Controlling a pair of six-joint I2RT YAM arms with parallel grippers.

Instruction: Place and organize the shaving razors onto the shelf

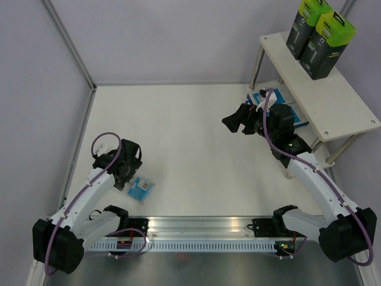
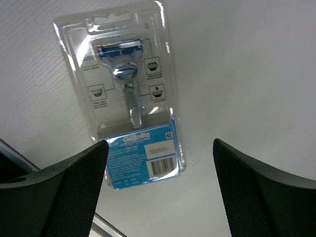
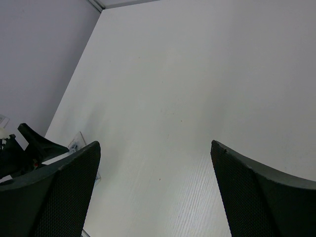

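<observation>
The top board of the pale wooden shelf (image 1: pixel 348 110) and the right arm (image 1: pixel 280 128) cover most of the flat blue-and-white boxes (image 1: pixel 257 97). The picture's edge crops the rear tall black box with lime-green top (image 1: pixel 305 28). Fine print on the clear blister pack (image 2: pixel 123 94) is unreadable.

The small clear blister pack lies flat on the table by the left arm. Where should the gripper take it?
Probably from straight above, closing on its two long edges near the blue card end. The blister pack lies flat and is thin, so only its width offers a hold, and the open left gripper looks wide enough.
</observation>
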